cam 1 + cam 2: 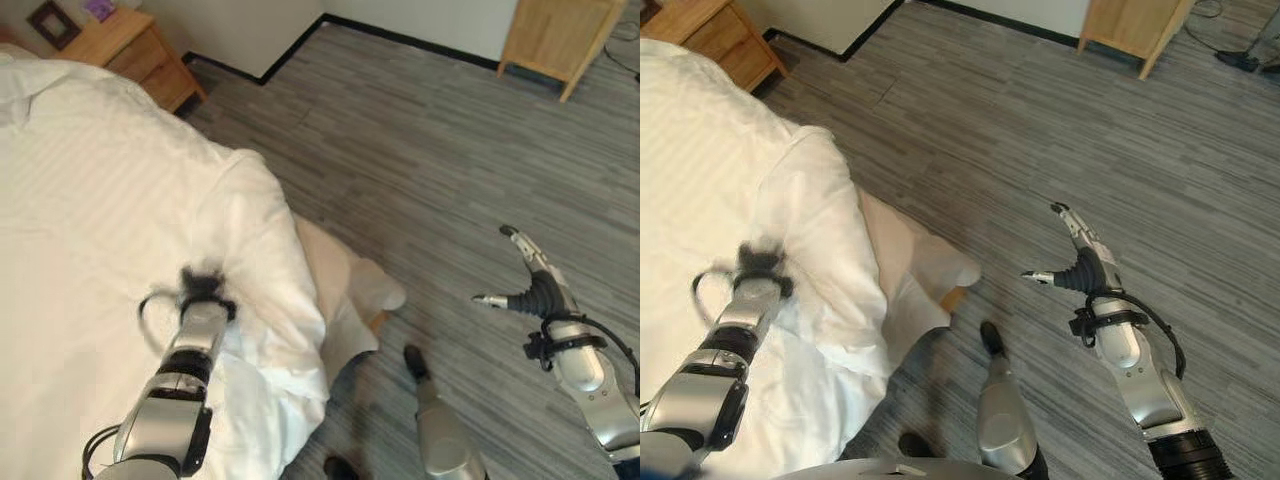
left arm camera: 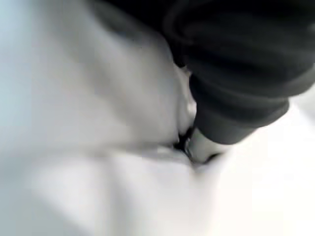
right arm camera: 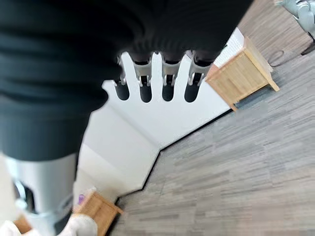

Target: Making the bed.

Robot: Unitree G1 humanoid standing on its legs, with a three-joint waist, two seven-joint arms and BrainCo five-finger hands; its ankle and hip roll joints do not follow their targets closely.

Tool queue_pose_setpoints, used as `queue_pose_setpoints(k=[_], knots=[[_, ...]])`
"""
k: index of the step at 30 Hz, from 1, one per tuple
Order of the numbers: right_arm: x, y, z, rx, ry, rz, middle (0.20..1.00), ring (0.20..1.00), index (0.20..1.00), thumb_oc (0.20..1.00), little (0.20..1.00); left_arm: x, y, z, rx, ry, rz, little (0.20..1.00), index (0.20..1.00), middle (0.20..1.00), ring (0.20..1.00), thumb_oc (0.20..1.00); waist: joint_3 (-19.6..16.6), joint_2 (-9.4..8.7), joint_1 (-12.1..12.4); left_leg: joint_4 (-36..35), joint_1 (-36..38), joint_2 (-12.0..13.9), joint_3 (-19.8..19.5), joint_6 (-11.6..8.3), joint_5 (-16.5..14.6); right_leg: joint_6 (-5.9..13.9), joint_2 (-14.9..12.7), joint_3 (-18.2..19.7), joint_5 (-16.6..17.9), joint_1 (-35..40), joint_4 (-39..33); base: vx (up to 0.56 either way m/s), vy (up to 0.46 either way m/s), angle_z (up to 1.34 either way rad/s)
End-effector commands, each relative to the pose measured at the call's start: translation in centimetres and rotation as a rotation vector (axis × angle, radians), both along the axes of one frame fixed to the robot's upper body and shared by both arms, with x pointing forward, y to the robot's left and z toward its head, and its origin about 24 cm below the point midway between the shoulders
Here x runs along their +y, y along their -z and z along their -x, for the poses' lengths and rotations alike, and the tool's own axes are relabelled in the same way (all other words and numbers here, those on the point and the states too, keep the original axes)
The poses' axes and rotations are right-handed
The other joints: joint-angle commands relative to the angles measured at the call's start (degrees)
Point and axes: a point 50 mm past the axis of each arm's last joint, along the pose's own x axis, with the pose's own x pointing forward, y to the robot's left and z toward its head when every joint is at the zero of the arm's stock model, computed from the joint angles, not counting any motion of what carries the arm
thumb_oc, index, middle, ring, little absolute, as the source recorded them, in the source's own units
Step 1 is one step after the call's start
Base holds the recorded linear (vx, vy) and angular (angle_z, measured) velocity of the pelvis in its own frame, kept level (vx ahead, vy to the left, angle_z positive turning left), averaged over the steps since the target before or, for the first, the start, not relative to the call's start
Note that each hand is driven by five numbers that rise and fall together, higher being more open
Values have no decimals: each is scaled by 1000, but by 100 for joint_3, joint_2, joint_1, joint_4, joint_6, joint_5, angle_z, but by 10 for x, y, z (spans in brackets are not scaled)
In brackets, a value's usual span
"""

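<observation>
1. While the left hand (image 1: 203,290) rests on the white duvet (image 1: 110,200), its fingers are sunk into the cloth, closing to grip it.
2. Around those buried fingers the duvet puckers into soft folds, as the left wrist view shows at close range (image 2: 98,123).
3. Beyond the fingers, the duvet spreads over the bed (image 1: 345,290), and its corner droops over the bed's edge just beside the hand, with a beige sheet hanging below it.
4. Well apart from the bed, the right hand (image 1: 1080,262) hovers over the grey floor (image 1: 1040,120), fingers (image 3: 145,78) straight and spread, thumb held apart, holding nothing.
5. Past the right fingertips stands a wooden cabinet (image 1: 1135,25) against the wall.
6. Far beyond the left fingers, a wooden nightstand (image 1: 135,50) sits beside the bed's head.
</observation>
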Motion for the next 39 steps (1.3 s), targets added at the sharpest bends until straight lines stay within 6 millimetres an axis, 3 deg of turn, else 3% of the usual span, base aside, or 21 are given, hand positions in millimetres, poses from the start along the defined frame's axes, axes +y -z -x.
queue_pose_setpoints(k=[1,2,4,7,8,12,13,15,17,18,19,20,24,27,28,29,30,31,35,36,39], knots=[[10,-20,-2,-110,-41,-4,1000,1000,1000,1000,1000,-60,-93,-20,-403,235,35,200,200,200,200,200,327,-24,-283,36,413,672,-339,-423,850,394,-38,-118,-709,578,106,71,-40,-9],[10,-14,-1,-79,-41,7,1000,1000,1000,1000,1000,-79,-118,-16,-509,326,62,200,200,200,200,200,293,27,-280,42,498,652,-352,-425,922,364,-19,-118,-782,714,81,97,-45,-13],[8,-7,2,-37,-44,20,1000,1000,1000,1000,1000,-111,-138,-10,-581,478,112,200,200,200,200,200,284,98,-346,64,654,606,-317,-424,982,349,-15,-84,-817,838,76,90,-8,-20],[6,-5,3,-21,-40,23,1000,1000,1000,1000,1000,-123,-141,-8,-589,527,122,200,200,200,200,200,284,130,-399,60,712,584,-279,-422,984,352,-23,-53,-818,867,77,42,19,-25],[4,0,5,4,-38,17,1000,1000,1000,1000,1000,-143,-136,-10,-545,588,86,1000,1000,1000,1000,1000,278,194,-537,52,781,560,-219,-420,962,359,-31,1,-820,873,78,54,44,-22],[5,6,5,34,-51,9,1000,1000,1000,1000,1000,-169,-114,-22,-422,594,-11,1000,1000,1000,1000,1000,338,228,-784,50,838,521,-124,-410,912,365,-31,82,-798,831,100,35,45,-8],[8,16,4,69,-51,-5,1000,1000,1000,1000,1000,-185,-60,-29,-182,577,26,1000,1000,1000,1000,1000,390,202,-980,51,865,499,-15,-398,865,374,-15,144,-768,759,119,12,31,-19],[13,21,0,70,-52,24,1000,1000,1000,1000,1000,-191,-17,-30,27,532,31,1000,1000,1000,1000,1000,421,161,-1141,44,856,481,97,-390,803,402,5,212,-696,595,153,9,38,-25],[17,20,-7,48,-52,56,1000,1000,1000,1000,1000,-193,8,-25,128,518,-63,1000,1000,1000,1000,1000,441,115,-1320,40,785,456,254,-386,701,441,11,348,-582,317,204,-14,46,-45],[17,20,-7,47,-52,56,1000,1000,1000,1000,1000,-193,8,-26,128,517,-63,1000,1000,1000,1000,1000,437,118,-1317,40,781,455,258,-386,701,441,12,351,-581,310,205,-29,0,-81],[14,16,-3,20,-40,66,1000,1000,1000,1000,1000,-198,31,-15,200,526,-104,1000,1000,1000,1000,1000,392,66,-1463,37,661,486,442,-408,611,489,-1,403,-504,37,217,68,52,-86],[14,17,-2,22,-38,65,1000,1000,1000,1000,1000,-198,31,-14,201,528,-106,1000,1000,1000,1000,1000,349,116,-1407,36,697,454,348,-440,457,537,-21,426,-607,74,165,82,33,-75],[5,30,8,61,10,66,1000,1000,1000,1000,1000,-205,23,-12,126,553,-186,1000,1000,1000,1000,1000,279,125,-1294,45,585,495,407,-440,535,584,-60,342,-590,-45,164,16,-27,-13],[-12,33,9,35,111,88,1000,1000,1000,1000,1000,-203,-52,-25,-221,555,-242,1000,1000,1000,1000,1000,151,92,-1014,42,555,552,297,-440,659,560,-70,175,-627,52,152,-3,-125,11],[-16,27,9,-2,133,95,1000,1000,1000,1000,1000,-204,-75,-23,-328,565,-233,1000,1000,1000,1000,1000,173,42,-987,54,530,604,350,-440,821,494,-59,100,-541,84,190,-34,-127,21],[-16,27,9,-3,133,94,1000,1000,1000,1000,1000,-203,-75,-23,-327,565,-233,1000,1000,1000,1000,1000,187,34,-997,54,540,609,340,-440,821,493,-58,90,-544,101,190,-2,-127,28],[-22,15,7,-88,180,79,1000,1000,1000,1000,1000,-190,-118,-15,-546,536,-182,1000,1000,1000,1000,1000,176,16,-797,59,634,638,228,-440,831,470,-119,-52,-594,357,184,54,-56,37],[-23,9,6,-130,194,95,1000,1000,1000,1000,1000,-181,-135,-5,-649,532,-121,1000,1000,1000,1000,1000,177,-12,-706,59,703,661,167,-440,826,451,-161,-172,-635,522,176,49,-95,39],[-25,-4,-7,-202,255,149,1000,1000,1000,1000,1000,-149,-171,29,-892,543,151,1000,1000,1000,1000,1000,25,-139,-245,69,761,800,66,-440,851,287,-226,-591,-836,1051,120,14,-85,91],[-24,-4,-7,-202,254,149,1000,1000,1000,1000,1000,-148,-171,30,-891,542,152,1000,1000,1000,1000,1000,37,-145,-268,69,770,803,55,-440,850,286,-226,-602,-842,1069,120,84,-45,95],[-27,-8,-29,-161,285,209,1000,1000,1000,1000,1000,-144,-185,42,-941,685,394,1000,1000,1000,1000,1000,-98,-239,98,37,813,878,-89,-440,780,217,-308,-1080,-941,1477,97,51,-39,93]])
